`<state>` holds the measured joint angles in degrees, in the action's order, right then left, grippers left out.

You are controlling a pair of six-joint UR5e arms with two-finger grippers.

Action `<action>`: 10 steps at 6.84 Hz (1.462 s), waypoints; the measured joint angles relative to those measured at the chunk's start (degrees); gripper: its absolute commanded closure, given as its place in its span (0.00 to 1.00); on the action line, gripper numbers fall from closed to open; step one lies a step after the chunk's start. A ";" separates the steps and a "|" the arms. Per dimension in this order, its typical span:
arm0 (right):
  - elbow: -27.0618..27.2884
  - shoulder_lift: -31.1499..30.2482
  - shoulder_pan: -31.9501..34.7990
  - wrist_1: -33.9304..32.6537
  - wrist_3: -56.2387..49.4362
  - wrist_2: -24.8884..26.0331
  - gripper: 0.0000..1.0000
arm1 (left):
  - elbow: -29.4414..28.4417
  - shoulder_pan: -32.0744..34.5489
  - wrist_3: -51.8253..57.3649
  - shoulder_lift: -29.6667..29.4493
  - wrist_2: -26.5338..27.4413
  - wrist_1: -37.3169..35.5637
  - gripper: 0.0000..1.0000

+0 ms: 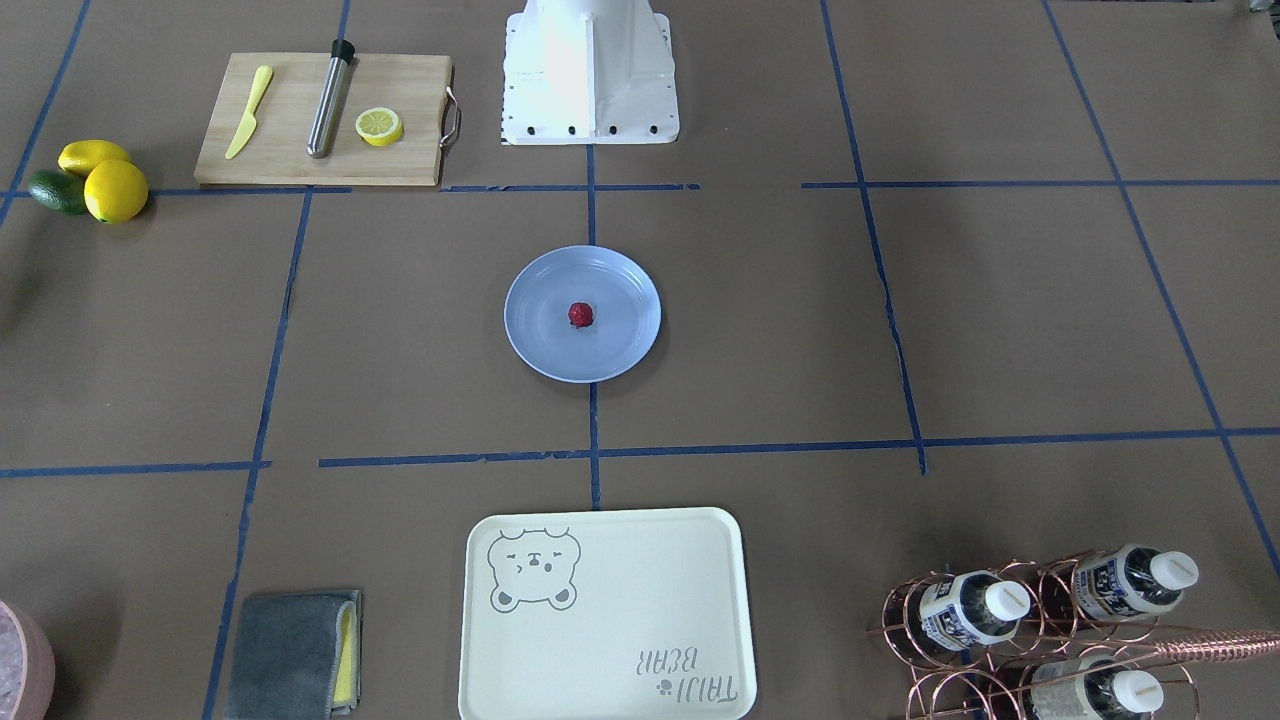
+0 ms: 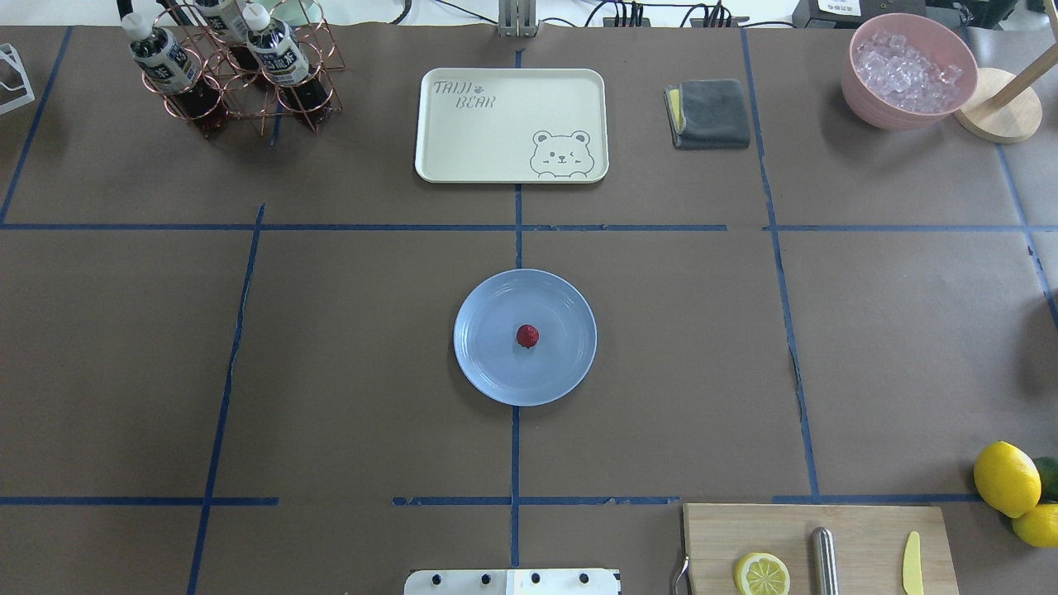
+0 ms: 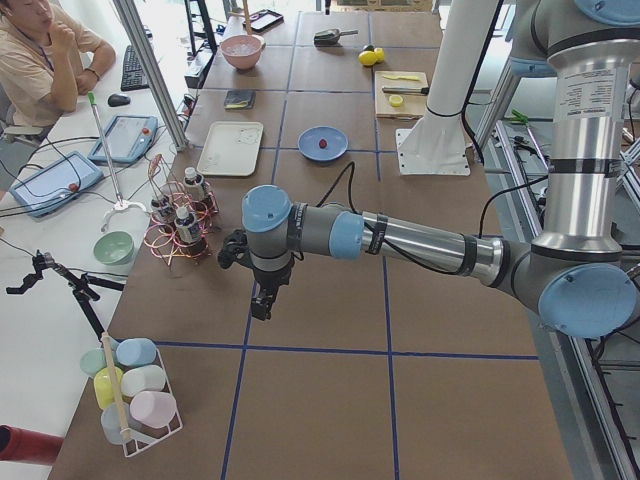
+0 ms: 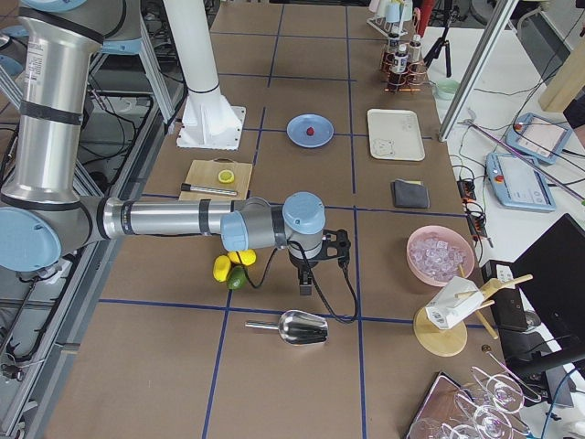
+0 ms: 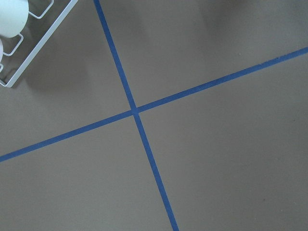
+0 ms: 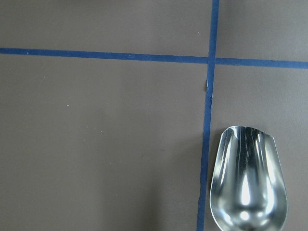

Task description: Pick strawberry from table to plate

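Note:
The small dark-red strawberry lies near the middle of the pale blue plate, which rests on the brown table at its centre. Neither gripper appears in the overhead or front-facing views. My left gripper hangs over the table's far-left end, well away from the plate. At the opposite end, my right gripper hangs near a metal scoop. I cannot tell from these side views whether either gripper is open or shut. Both wrist views show taped table, with the corner of a white rack in the left one and the scoop in the right.
A cutting board holds a lemon half, a steel rod and a yellow knife. Whole lemons sit beside it. The bear tray, bottle rack, grey cloth and ice bowl line the far edge. A person sits off-table.

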<state>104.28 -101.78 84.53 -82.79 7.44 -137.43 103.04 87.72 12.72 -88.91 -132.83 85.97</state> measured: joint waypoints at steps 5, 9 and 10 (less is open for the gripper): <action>-0.04 -0.08 -1.42 0.00 -0.04 -0.01 0.00 | -0.24 -0.03 0.14 -0.03 0.00 0.25 0.00; -0.09 -0.01 -2.55 0.06 -0.01 0.14 0.00 | -0.76 -0.12 0.20 -0.12 0.00 1.04 0.00; -0.07 -0.01 -2.64 0.08 -0.04 0.14 0.00 | -1.09 -0.15 0.20 -0.12 -0.14 1.27 0.00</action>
<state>104.21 -101.78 81.89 -82.71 7.40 -137.29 101.95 87.57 12.92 -89.03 -132.98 87.24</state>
